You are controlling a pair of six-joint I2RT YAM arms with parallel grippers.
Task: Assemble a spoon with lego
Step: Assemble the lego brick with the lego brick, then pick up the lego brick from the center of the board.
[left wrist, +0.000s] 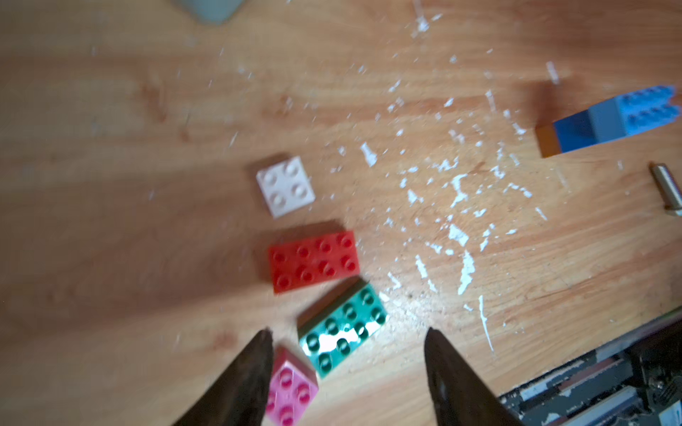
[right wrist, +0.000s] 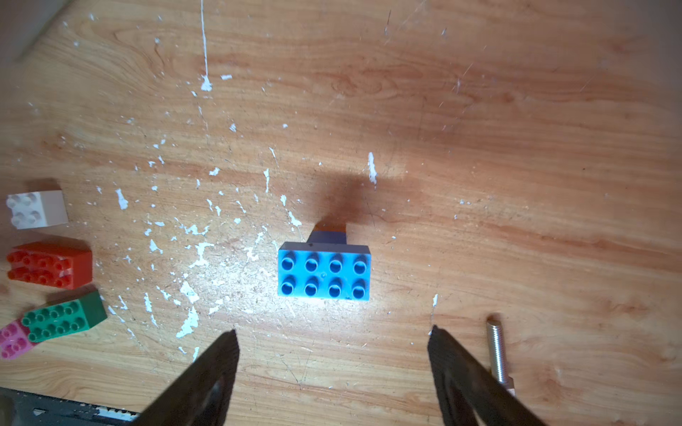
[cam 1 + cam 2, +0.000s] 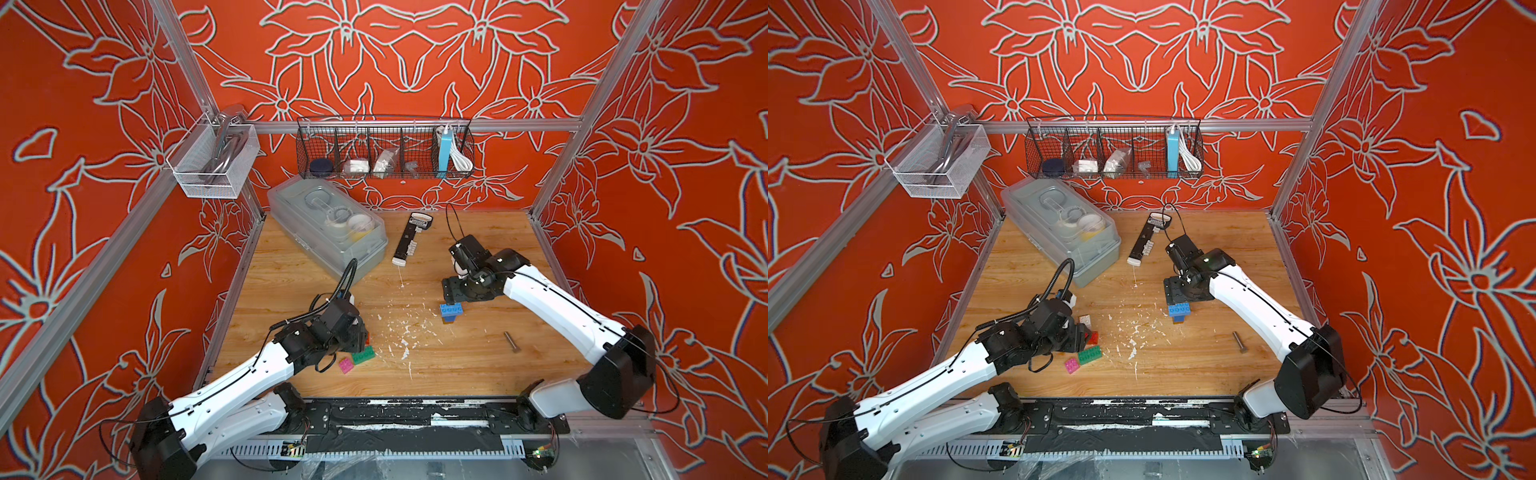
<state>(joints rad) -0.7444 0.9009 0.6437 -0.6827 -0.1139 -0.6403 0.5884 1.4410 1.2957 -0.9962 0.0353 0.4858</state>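
half-built spoon (image 3: pixel 451 312), bricks loose
in a top view the spoon stands upright, green brick (image 3: pixel 363 355) and pink brick (image 3: pixel 345 365) well apart from it. left wrist: left gripper (image 1: pixel 347 332) fingers spread, pink brick beside one. right wrist: right gripper (image 2: pixel 333 330) fingers spread near the spoon.

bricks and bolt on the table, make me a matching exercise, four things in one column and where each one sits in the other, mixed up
Things
1. white brick
2. pink brick
3. light blue brick
4. bolt

Places
a. stacked on the blue and brown bricks
b. beside the green brick
c. lying flat, apart from every brick
d. beside the red brick

Pairs: 1-d, 2-b, 3-a, 4-c
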